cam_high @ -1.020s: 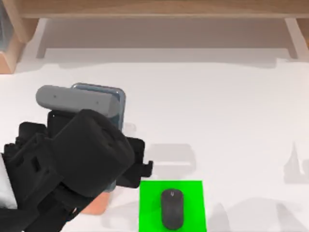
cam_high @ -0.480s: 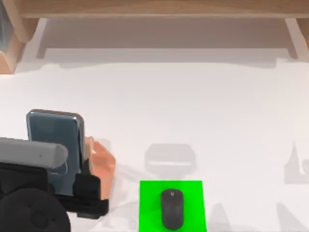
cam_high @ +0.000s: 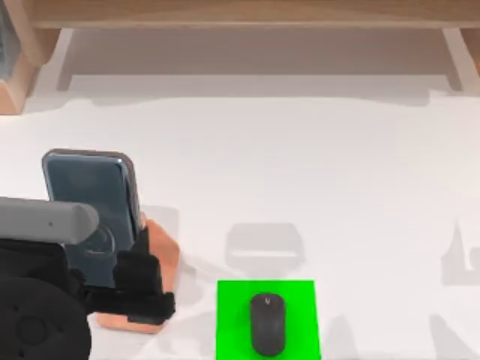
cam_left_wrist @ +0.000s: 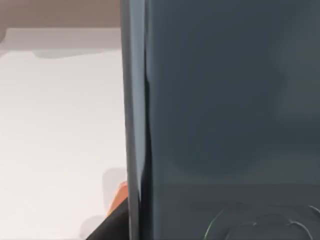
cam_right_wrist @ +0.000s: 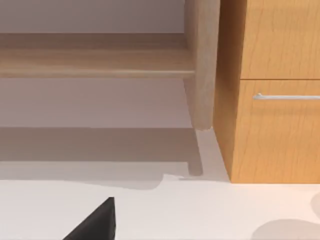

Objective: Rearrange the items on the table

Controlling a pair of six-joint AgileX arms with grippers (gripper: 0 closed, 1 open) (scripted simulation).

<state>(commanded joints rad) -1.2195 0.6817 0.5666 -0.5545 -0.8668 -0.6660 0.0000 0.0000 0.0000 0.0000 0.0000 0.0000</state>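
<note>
Our left claw grips the smartphone, now raised farther up the table's left side above an orange stand, while the mouse sits unmoved on its green pad.

On the table I count one smartphone near the left edge and one computer mouse at the front edge. There is one green square under the mouse, and one orange block beside the phone. At the back edge stands one wooden shelf frame — with one drawer cabinet next to it.
</note>
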